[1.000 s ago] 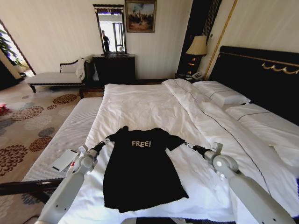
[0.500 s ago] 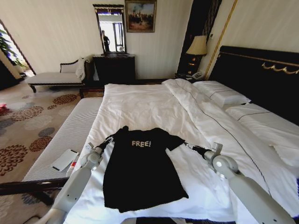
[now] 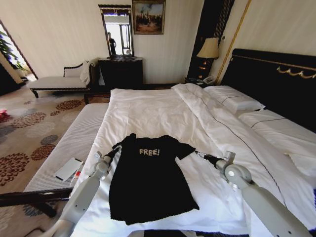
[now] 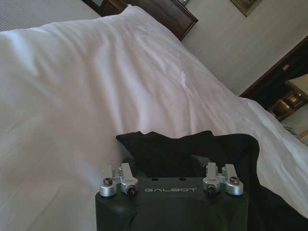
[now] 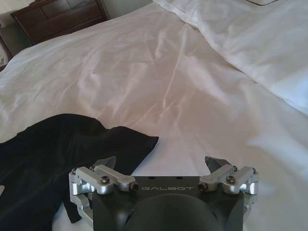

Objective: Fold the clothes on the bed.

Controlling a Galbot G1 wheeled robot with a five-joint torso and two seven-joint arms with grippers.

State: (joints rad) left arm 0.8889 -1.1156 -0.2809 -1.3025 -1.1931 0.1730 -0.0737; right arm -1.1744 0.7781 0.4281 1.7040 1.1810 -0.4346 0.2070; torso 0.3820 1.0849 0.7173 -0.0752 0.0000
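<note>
At about 8 o'clock in the head view, the left gripper (image 3: 115, 148) reaches to the left sleeve of the black T-shirt (image 3: 148, 182). In its wrist view the sleeve cloth lies bunched right in front of the gripper body, and the jaws are still apart, closing but not yet closed on the fabric.

At the 6 o'clock part of the head view, the T-shirt lies flat and spread out, chest lettering up, on the white duvet near the foot of the bed (image 3: 163, 108). The right sleeve is out to the side, the left is bunched up, and the hem is straight; I see no fold yet, so in my judgement the whole folding is still to be done.

At about 4 o'clock, the right gripper (image 3: 198, 154) is just beside the right sleeve. In its wrist view the jaws stand apart, released, holding nothing, with the sleeve edge near one finger.
</note>
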